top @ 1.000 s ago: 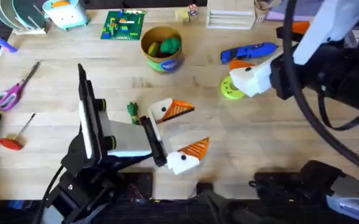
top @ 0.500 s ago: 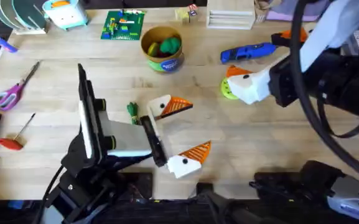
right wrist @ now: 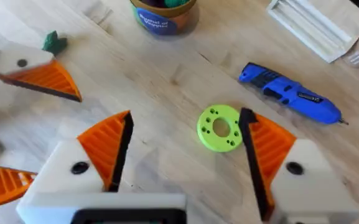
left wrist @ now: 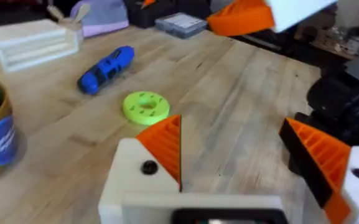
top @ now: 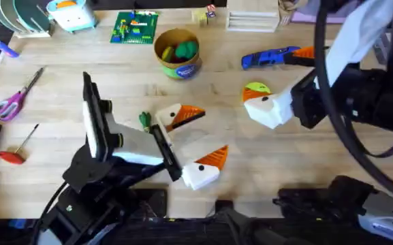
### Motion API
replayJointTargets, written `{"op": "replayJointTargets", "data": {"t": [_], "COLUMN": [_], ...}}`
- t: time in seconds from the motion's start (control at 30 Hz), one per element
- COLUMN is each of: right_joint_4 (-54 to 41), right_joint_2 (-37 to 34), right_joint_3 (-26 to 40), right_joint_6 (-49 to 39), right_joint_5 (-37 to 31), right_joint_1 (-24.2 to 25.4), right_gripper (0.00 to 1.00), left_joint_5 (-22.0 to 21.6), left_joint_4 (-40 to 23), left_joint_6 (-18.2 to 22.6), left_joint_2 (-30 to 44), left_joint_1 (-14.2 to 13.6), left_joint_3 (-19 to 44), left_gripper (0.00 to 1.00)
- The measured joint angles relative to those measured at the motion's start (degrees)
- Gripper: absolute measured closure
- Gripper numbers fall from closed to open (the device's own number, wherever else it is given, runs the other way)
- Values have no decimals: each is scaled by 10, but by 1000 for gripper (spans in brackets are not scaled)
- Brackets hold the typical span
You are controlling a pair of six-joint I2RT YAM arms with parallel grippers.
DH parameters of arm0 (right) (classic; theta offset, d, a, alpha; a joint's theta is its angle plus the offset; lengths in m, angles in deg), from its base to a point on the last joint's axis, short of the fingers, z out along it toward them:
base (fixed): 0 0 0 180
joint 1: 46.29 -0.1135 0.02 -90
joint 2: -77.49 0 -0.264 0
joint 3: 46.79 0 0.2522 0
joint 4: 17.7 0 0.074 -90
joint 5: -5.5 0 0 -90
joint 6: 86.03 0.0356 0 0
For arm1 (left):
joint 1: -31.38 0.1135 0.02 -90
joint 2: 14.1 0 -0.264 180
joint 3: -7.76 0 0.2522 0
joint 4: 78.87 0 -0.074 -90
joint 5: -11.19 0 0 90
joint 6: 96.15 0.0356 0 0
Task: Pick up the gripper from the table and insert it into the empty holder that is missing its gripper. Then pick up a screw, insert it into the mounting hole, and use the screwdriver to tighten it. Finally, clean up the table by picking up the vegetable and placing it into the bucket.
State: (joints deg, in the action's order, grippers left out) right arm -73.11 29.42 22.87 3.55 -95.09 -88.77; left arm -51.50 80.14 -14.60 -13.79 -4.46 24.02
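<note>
Screwdriver point(right wrist: 289, 93) lies beyond the wide-open right gripper point(right wrist: 185, 155), its label unreadable; left gripper point(top: 193, 144) also gapes empty.

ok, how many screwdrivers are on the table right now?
2. The blue power screwdriver lies far right, beyond the lime-green disc. The thin red-handled screwdriver lies near the left edge, nearer than the scissors. Another could be hidden.

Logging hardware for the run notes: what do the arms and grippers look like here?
Both arms are black with white sections. The left gripper and right gripper have white block-like finger bases with a small dark hole, tipped with orange wedge-shaped ribbed pads. A black cable loops along the right arm.
</note>
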Motion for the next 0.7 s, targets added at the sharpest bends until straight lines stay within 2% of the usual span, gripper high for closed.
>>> {"op": "replayJointTargets", "data": {"t": [0.1, 0.23, 0.37, 0.53, 0.6, 0.7], "right_joint_4": [0, 8, 20, 25, 26, 26], "right_joint_2": [0, 0, 0, 0, 0, 0], "right_joint_3": [0, 0, 0, 0, 0, 0], "right_joint_6": [0, -1, -9, -13, -13, -18], "right_joint_5": [-1, -8, -18, -22, -22, -22], "right_joint_1": [0, 0, 0, 0, 0, 0], "right_gripper": [10, 9, 9, 8, 7, 9], "left_joint_5": [-52, -122, -200, -289, -320, -347], "left_joint_4": [-97, -230, -387, -586, -630, -641], "left_joint_6": [-44, -70, -118, -159, -166, -172], "left_joint_2": [2, 36, 116, 250, 306, 375], "left_joint_1": [0, 0, 0, 0, 0, 0], "left_joint_3": [65, 199, 359, 520, 567, 615], "left_gripper": [7, 8, 8, 8, 8, 8]}}
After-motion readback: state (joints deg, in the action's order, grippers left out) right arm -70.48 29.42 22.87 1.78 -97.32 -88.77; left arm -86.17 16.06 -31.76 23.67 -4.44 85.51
